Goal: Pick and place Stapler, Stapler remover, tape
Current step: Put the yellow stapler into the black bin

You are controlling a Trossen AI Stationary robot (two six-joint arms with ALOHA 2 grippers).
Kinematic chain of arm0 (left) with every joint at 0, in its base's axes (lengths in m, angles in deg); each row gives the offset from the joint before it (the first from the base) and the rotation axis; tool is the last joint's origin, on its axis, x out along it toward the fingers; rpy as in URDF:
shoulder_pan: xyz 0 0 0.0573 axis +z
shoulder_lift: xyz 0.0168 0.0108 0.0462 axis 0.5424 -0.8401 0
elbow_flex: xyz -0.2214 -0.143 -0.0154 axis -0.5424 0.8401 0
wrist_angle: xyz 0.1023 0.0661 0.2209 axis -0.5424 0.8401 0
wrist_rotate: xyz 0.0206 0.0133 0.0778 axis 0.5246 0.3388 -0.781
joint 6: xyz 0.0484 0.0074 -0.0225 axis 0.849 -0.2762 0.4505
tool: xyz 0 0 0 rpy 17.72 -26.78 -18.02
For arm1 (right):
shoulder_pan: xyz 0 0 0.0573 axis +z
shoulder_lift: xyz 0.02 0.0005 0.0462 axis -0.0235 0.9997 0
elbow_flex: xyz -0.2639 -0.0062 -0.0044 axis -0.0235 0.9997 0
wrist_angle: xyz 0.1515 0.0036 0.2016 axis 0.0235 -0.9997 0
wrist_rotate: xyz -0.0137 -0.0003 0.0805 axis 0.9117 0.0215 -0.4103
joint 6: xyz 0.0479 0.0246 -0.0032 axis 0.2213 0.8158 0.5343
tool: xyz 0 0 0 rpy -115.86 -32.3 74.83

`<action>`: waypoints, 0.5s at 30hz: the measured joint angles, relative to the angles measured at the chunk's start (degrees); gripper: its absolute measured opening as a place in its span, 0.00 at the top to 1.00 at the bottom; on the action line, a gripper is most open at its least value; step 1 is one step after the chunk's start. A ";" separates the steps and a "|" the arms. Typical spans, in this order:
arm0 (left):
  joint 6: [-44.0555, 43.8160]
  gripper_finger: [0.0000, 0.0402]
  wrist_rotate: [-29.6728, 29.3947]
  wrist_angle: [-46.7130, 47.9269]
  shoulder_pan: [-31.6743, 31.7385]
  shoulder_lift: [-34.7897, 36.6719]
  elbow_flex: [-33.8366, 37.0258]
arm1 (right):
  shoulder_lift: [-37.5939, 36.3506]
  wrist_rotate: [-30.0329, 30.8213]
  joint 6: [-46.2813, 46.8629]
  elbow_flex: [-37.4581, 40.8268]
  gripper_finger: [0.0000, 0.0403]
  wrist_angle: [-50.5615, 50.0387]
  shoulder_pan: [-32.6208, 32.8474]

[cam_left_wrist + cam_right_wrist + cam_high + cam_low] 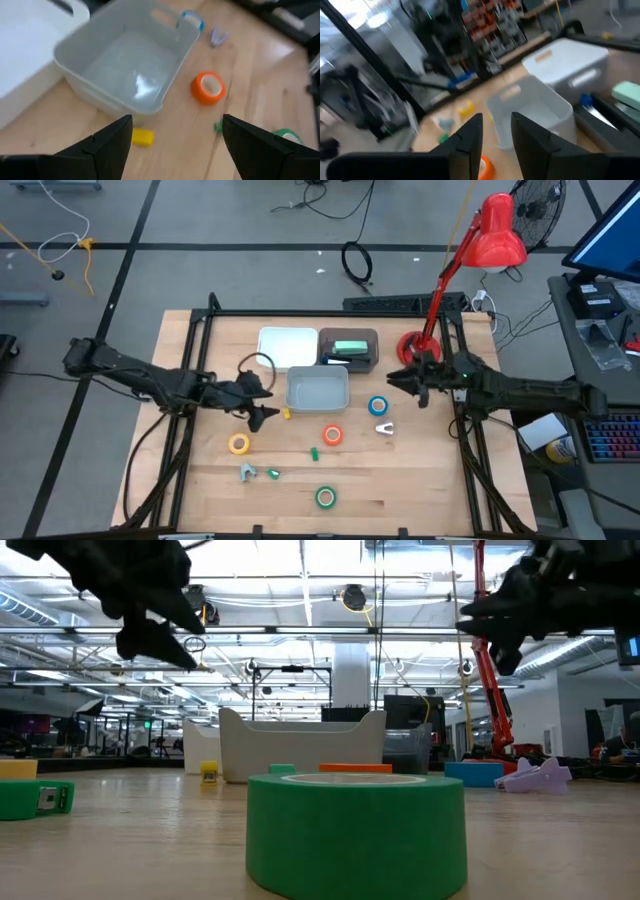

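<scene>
Green (326, 497), yellow (238, 444), orange (332, 435) and blue tape (378, 406) lie loose on the counter (420, 480) between both hands; grey bin (318, 388) looks empty. Left hand (262, 412) gapes empty; right hand (400, 379) nearly closed, holding nothing.

No text, label or number is legible on anything.

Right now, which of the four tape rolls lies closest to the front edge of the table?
The green roll. It lies alone nearest the front edge, while the yellow roll, the orange-red roll and the blue roll sit farther back, toward the grey bin.
</scene>
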 joint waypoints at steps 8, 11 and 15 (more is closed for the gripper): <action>-19.25 0.23 1.03 -5.54 0.00 -7.03 -0.56 | -4.03 0.01 5.02 6.38 0.77 9.30 0.00; -23.95 0.23 0.67 -9.87 0.03 -7.92 -0.58 | -4.04 0.00 5.04 6.57 0.77 9.25 0.00; -27.01 0.23 2.52 -10.11 -0.46 -8.01 -0.60 | -4.04 0.00 4.91 6.57 0.77 9.25 0.00</action>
